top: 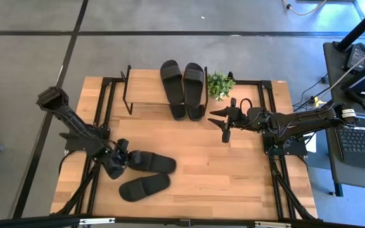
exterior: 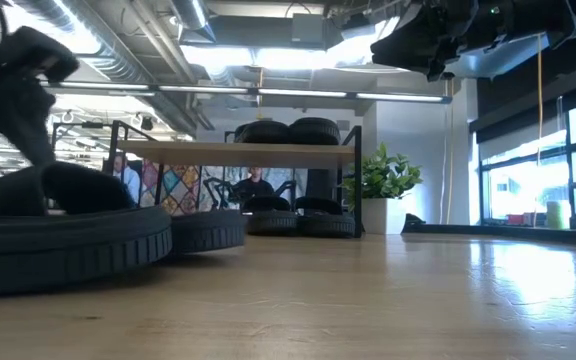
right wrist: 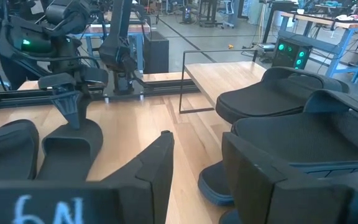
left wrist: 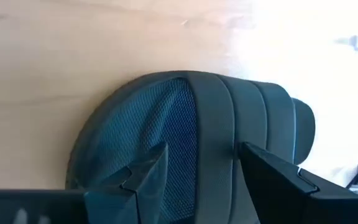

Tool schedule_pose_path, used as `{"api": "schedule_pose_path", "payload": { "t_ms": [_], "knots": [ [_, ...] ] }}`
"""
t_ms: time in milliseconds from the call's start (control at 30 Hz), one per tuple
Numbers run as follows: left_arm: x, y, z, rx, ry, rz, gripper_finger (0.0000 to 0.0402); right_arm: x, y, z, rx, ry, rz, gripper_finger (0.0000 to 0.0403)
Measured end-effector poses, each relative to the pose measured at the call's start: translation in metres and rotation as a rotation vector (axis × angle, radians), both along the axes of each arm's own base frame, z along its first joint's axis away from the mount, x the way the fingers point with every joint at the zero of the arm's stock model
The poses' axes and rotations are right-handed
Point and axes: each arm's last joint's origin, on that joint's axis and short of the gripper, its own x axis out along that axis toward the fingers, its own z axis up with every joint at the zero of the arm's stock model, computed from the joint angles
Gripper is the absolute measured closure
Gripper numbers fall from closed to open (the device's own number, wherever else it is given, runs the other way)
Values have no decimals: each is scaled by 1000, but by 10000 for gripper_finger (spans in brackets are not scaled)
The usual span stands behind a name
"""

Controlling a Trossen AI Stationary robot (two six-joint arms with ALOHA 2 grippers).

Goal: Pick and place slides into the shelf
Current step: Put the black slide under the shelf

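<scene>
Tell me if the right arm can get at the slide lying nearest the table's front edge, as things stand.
Probably not easily. That slide lies on the left side, and the left gripper hovers over its neighbour right beside it. The right gripper hangs open, apart, near the shelf.

Only the pale, upside-down characters "6N" can be read, on the right pincer [right wrist: 194, 165] body.

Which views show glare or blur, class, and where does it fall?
Low view: window light glares off the tabletop, and the nearest slide looms large and soft. Left wrist view: one side of the table washes out white beyond the slide's strap. High view: evenly lit, sharp.
</scene>
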Motion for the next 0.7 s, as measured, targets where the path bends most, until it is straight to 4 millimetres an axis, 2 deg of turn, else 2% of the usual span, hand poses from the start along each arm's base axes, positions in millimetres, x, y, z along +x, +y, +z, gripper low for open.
{"api": "schedule_pose_path", "payload": {
  "t_ms": [333, 533, 700],
  "knots": [
    [20, 6, 7, 31, -89, -46, 208, 0, 0, 0, 2, 0, 6, 265],
    [24, 9, 8, 47, -78, -75, 208, 3, 4, -3, -31, 23, 156, 265],
    [26, 12, 7, 10, -44, -104, 208, 10, 9, 1, -92, 39, 187, 265]
  ]
}}
